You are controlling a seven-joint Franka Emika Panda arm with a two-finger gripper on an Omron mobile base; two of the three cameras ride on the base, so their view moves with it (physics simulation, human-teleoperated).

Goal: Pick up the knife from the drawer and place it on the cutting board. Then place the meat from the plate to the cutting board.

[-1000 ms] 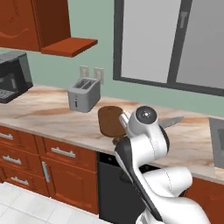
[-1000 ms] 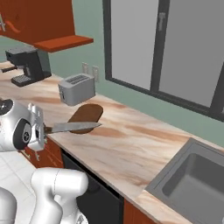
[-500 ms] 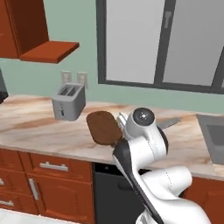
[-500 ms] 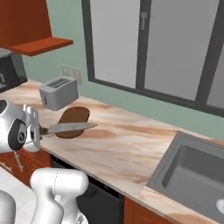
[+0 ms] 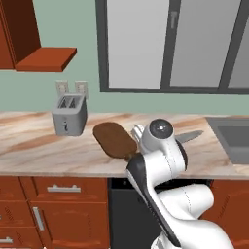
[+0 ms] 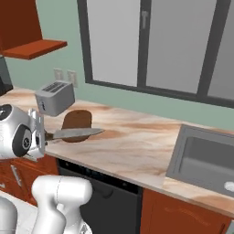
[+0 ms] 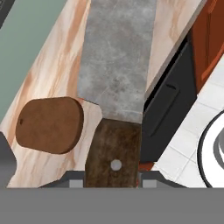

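- The base has rolled along the counter point(image 5: 44, 141), so the whole scene slid over.
- The cutting board point(image 7: 49, 124) now sits nearer the gripper point(image 7: 113, 177).
- More of the sink point(image 6: 205, 157) came into the left view.

Soft, even light covers the rendered kitchen, bright but without a visible lamp. No hard glare appears on the marbled desk point(image 5: 44, 146). Shadows are faint: a soft dark patch lies under the toaster point(image 5: 70, 115), and the underside of the wall shelf point(image 6: 34, 48) is darker. The window panes point(image 6: 187, 43) are flat pale grey. Both base views look slightly soft and grainy, with jagged edges. In the hand view, the knife point(image 7: 116, 83) just ahead of the jaws looms large, its blade texture blotchy and blurred.
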